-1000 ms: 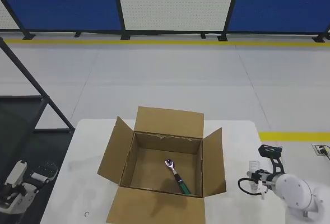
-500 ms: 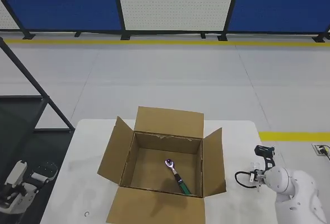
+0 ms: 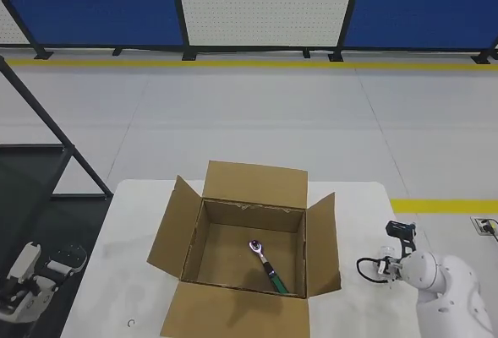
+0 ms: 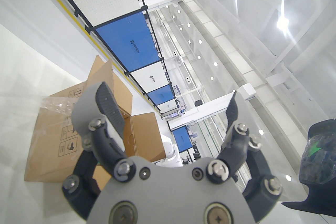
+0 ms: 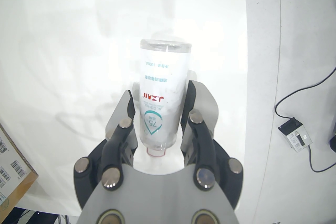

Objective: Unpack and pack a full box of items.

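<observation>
1. Table [image 3: 122, 279]: white top with rounded corners. It carries the box at its middle.

2. Box [image 3: 253, 184]: brown cardboard, all four flaps folded outward, standing upright. Its side with printed handling symbols shows in the left wrist view [image 4: 60, 130]. A labelled corner shows in the right wrist view [image 5: 13, 164].

3. Left gripper [image 4: 168, 99]: fingers spread wide with nothing between them. The ribbed pads [image 4: 109, 107] are turned up toward the ceiling lights, and the box is off to one side.

4. Right gripper [image 5: 161, 93]: fingers partly open and opening, on both sides of the bottle. In the top view it sits over the table's right part [image 3: 386, 264], to the right of the box and apart from its right flap.

5. Bottle [image 5: 164, 64]: clear plastic with a white label and teal print. It is between the fingers at the half nearer its neck, with the flat base pointing away from the wrist, over bare table. Whether it touches the table cannot be told.

6. Wrench [image 3: 265, 264]: a ratchet with a metal head and green handle, lying at a slant on the box floor toward the right wall.

7. Small grey unit [image 5: 295, 134]: on the floor beyond the table's right edge, with a black cable attached.
</observation>
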